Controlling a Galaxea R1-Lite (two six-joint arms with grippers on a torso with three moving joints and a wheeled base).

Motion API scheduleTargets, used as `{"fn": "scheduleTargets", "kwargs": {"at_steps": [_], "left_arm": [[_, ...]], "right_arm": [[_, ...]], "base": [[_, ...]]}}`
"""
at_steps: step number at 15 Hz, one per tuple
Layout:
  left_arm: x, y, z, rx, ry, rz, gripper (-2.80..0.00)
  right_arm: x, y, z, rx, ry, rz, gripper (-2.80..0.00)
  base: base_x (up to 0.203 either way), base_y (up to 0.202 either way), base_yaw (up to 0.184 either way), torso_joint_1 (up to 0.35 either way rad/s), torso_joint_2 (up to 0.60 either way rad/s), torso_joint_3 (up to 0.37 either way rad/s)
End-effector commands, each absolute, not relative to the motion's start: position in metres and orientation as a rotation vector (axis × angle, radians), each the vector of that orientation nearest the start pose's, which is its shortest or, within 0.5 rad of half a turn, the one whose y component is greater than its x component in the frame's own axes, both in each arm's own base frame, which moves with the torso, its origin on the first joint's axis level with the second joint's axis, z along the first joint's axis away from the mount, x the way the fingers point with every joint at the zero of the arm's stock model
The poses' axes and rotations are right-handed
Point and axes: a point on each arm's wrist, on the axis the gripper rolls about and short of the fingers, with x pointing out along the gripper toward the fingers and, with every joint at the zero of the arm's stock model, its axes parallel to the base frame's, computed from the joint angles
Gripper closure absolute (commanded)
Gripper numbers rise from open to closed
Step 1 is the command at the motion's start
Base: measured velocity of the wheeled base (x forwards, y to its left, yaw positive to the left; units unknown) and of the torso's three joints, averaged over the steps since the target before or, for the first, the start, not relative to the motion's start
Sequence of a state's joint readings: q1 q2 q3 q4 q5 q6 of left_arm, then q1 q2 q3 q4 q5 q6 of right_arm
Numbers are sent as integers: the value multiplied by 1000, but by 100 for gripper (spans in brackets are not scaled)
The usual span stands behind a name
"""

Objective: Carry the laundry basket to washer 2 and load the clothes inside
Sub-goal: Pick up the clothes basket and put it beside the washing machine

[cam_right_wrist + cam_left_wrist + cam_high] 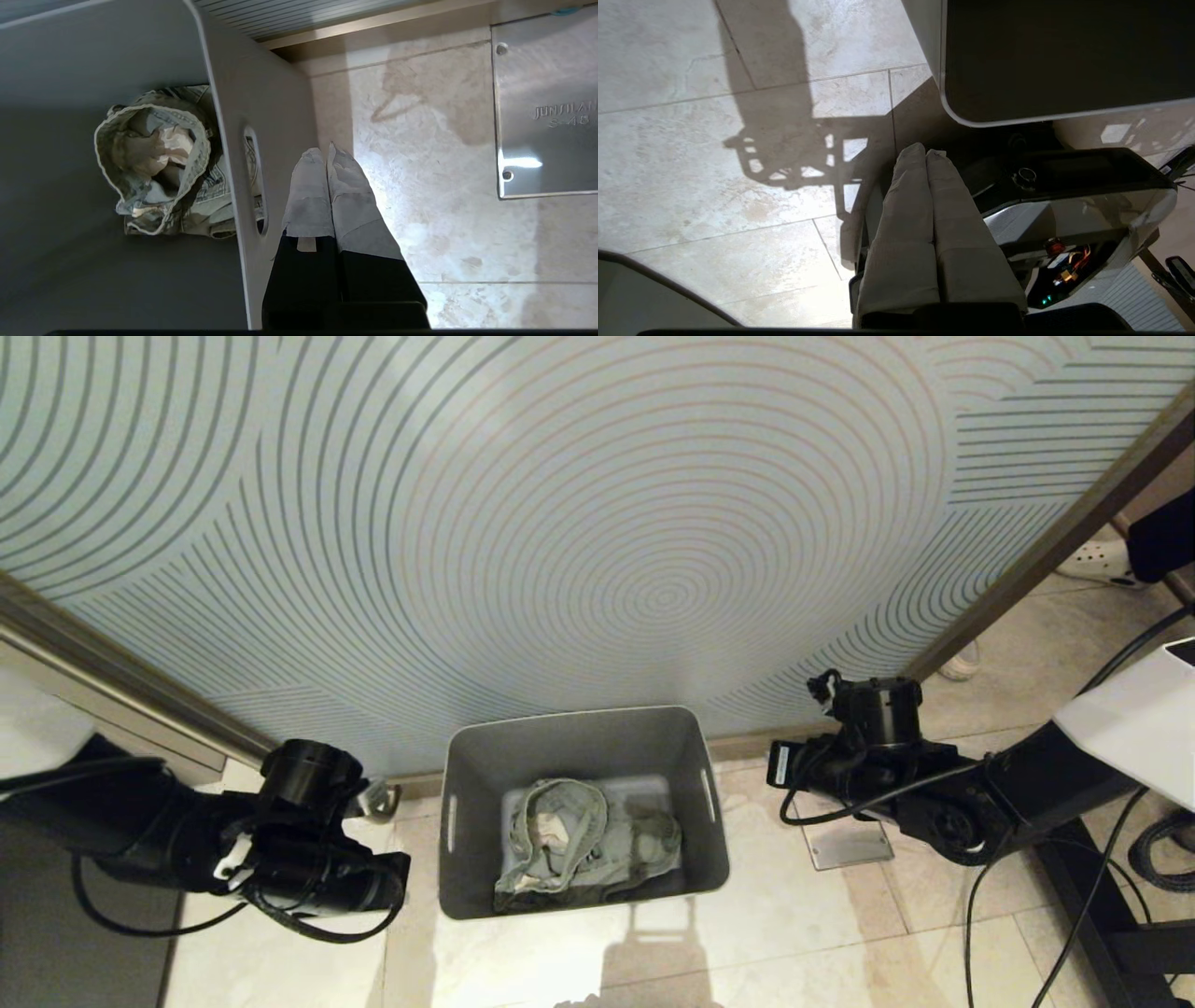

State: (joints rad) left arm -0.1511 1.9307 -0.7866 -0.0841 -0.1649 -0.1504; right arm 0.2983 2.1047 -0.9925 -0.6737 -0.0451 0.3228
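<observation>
Laundry basket [579, 747], a grey tub, stands on the pale tiled floor [794, 933] at the lower middle of the head view, its far long side close to a wall panel [597, 523] covered in fine curved lines that fills the upper part of the scene. A slot handle is cut into each short side, one at 9 o'clock and one at 3 o'clock of the tub. The clothes [583, 845], a crumpled bundle of faded grey-green fabric with a thick looped seam and a pale patch inside, lie on the basket's bottom, toward its near side.

The left arm [187, 840] reaches in at 9 o'clock of the basket, apart from its wall. In the left wrist view the left gripper [926, 154] has its two cloth-covered fingers pressed together with nothing between them, pointing over bare tile and the robot's own base.

The right arm [934, 784] sits at 3 o'clock of the basket, also apart from it. The right gripper [324, 151] is closed and empty too; in the right wrist view its fingertips are just beside the basket's outer wall, near the slot handle [256, 179], but whether they touch it I cannot tell. A small metal plate [848, 847] lies flat in the floor below the right arm.
</observation>
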Motion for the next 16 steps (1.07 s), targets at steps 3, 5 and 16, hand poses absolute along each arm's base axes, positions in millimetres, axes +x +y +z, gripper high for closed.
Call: {"fn": "scheduleTargets", "kwargs": {"at_steps": [3,5,16], "left_arm": [[295,-53,58,-147,1077,-216,0],[293,-56,57,-145,1085,-222,-101],[300,-64,48,-147,1069,-252,-280]], "right_arm": [[379,122,97,243,486,183,0],[376,127,109,241,488,188,0],[391,137,101,308,495,189,-280]], "base": [[0,0,0,0,0,0],[0,0,0,0,0,0],[0,0,0,0,0,0]]}}
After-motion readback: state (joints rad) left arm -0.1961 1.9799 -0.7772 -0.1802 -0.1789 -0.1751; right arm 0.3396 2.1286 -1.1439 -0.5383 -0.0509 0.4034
